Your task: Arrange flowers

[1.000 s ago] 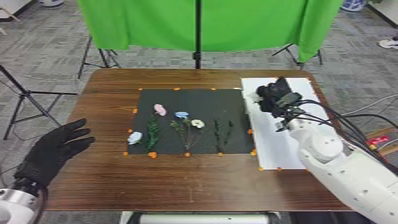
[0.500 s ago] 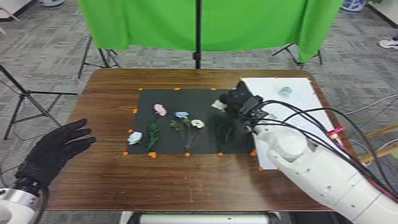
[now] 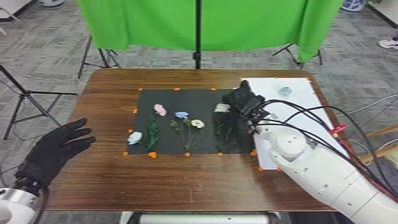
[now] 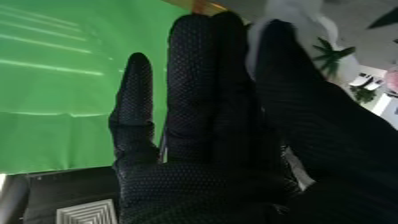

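The right hand (image 3: 242, 104) (fingers straight, little finger set apart) has moved from the white sheet (image 3: 274, 88) to beside a white flower (image 3: 221, 107).

**Occlusion/crop notes, clock on head view, 12 = far side**

Right hand (image 3: 242, 106) covers part of black mat's (image 3: 200, 96) 3 o'clock edge, plus adjoining bit of white sheet (image 3: 265, 87). White flower (image 3: 222, 107) at the hand's 9: stem not traceable, contact unclear. Green sprigs (image 3: 221, 132) at its 7: partly hidden. Pale blue item (image 3: 285, 91) at its 2-3: too small to ID. Left arm (image 3: 16, 202) cropped at 7, right arm (image 3: 329, 181) at 5, green cloth (image 3: 142, 25) at 12. Wrist view: pale sliver (image 4: 298, 170) mostly behind glove, blurred, can't ID.
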Controlling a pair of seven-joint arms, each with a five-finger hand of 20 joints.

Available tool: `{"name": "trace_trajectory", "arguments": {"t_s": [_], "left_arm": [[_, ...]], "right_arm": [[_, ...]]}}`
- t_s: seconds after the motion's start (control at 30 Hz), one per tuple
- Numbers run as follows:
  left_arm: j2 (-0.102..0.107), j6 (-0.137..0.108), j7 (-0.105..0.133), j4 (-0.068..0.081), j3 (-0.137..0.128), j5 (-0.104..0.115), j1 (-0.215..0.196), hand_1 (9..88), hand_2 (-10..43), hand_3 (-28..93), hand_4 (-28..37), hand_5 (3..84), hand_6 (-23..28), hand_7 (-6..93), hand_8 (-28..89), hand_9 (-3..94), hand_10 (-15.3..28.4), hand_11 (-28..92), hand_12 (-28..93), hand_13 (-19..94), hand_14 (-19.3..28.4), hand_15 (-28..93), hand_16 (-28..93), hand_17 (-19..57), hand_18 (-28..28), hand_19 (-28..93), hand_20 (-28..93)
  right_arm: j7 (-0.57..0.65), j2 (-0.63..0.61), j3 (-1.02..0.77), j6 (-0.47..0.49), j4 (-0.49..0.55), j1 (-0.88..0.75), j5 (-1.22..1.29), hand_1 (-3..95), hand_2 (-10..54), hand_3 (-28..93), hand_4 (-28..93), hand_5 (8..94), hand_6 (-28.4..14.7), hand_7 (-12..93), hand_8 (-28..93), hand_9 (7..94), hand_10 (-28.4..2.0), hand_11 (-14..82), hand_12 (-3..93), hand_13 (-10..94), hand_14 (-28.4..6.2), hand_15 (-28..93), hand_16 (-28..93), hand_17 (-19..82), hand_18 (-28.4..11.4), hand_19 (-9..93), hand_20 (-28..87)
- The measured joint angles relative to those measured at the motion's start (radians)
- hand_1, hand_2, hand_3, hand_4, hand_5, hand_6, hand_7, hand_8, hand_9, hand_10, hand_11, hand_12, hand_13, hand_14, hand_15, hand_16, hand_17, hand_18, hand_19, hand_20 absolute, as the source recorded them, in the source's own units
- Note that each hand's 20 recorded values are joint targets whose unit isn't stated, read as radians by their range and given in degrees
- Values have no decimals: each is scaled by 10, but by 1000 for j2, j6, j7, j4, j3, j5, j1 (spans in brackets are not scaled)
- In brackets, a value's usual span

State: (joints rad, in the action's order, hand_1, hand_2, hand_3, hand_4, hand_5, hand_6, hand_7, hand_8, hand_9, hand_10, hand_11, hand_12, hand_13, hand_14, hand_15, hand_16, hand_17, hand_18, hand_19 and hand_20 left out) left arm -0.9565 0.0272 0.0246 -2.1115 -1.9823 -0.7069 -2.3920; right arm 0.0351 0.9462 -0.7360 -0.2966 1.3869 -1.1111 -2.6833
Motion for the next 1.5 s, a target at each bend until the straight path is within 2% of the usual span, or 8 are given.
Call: {"name": "trace_trajectory", "arguments": {"t_s": [0.13, 0.3, 0.73, 0.83, 1.0, 1.17, 1.37, 1.5], "left_arm": [[-1, 0, 0, 0, -1, 0, -1, 260, -9, 697, -270, 347, 52, 197, -97, 318, 140, 251, 159, 284, 172, 350, -23, -65, 231, 523, 2], [-1, 0, 2, 0, -1, 0, 0, 261, -9, 697, -269, 346, 52, 199, -97, 318, 140, 252, 159, 284, 171, 348, -23, -66, 232, 523, 2], [-5, 0, 2, -1, -5, -2, -4, 262, -9, 695, -268, 346, 52, 198, -97, 318, 140, 252, 159, 284, 172, 349, -23, -66, 232, 523, 2], [-5, 0, 2, -1, -5, -2, -5, 262, -9, 696, -268, 346, 52, 199, -97, 318, 140, 252, 159, 284, 172, 349, -23, -66, 232, 523, 2], [-6, 0, 2, -1, -5, -2, -5, 262, -9, 696, -268, 347, 52, 199, -97, 318, 141, 251, 158, 284, 172, 350, -22, -67, 233, 524, 2], [-7, 0, 3, -2, -5, -3, -6, 261, -9, 696, -269, 347, 52, 199, -98, 318, 141, 251, 159, 284, 172, 351, -23, -66, 232, 523, 2], [-6, -2, 8, -2, -3, -1, -7, 261, -8, 696, -268, 347, 52, 199, -98, 318, 141, 252, 159, 284, 172, 350, -23, -66, 232, 523, 2], [-5, -2, 11, -1, -3, -1, -7, 262, -9, 696, -268, 347, 52, 198, -97, 318, 140, 251, 158, 284, 172, 350, -23, -67, 232, 523, 2]], "right_arm": [[-31, 0, -51, 53, 24, -30, 2, 299, -95, 915, -282, 525, 31, 424, -221, 589, -77, 387, 256, 557, -59, 606, 211, 152, -183, 594, 365], [-102, -4, -114, 161, 79, -76, 3, 284, -95, 916, -282, 491, 22, 416, -219, 550, -84, 379, 251, 525, -61, 594, 202, 140, -187, 590, 365], [-129, -25, -185, 230, 134, -113, 128, 199, -90, 919, -258, 364, -25, 327, -169, 413, -113, 277, 239, 429, -87, 477, 191, 100, -210, 544, 357], [-96, -27, -185, 213, 118, -99, 170, 198, -71, 918, -247, 367, -25, 326, -168, 405, -116, 262, 239, 398, -89, 431, 181, 99, -208, 523, 340], [12, -28, -174, 132, 63, -60, 178, 208, -50, 929, -232, 319, -29, 299, -155, 327, -126, 167, 229, 269, -113, 202, 244, 64, -204, 461, 253], [119, -49, -159, 137, 22, -17, 143, 221, -30, 932, -214, 251, -46, 227, -128, 232, -127, 67, 228, 185, -148, -22, 315, 28, -209, 402, 166], [144, -58, -185, 229, -54, 13, 120, 229, -72, 917, -236, 218, -68, 180, -102, 207, -135, 36, 230, 184, -165, -43, 301, 19, -216, 389, 148], [161, -59, -205, 241, -109, 17, 121, 233, -88, 917, -253, 215, -70, 177, -94, 223, -138, 42, 228, 240, -150, 1, 276, 33, -215, 391, 152]]}}
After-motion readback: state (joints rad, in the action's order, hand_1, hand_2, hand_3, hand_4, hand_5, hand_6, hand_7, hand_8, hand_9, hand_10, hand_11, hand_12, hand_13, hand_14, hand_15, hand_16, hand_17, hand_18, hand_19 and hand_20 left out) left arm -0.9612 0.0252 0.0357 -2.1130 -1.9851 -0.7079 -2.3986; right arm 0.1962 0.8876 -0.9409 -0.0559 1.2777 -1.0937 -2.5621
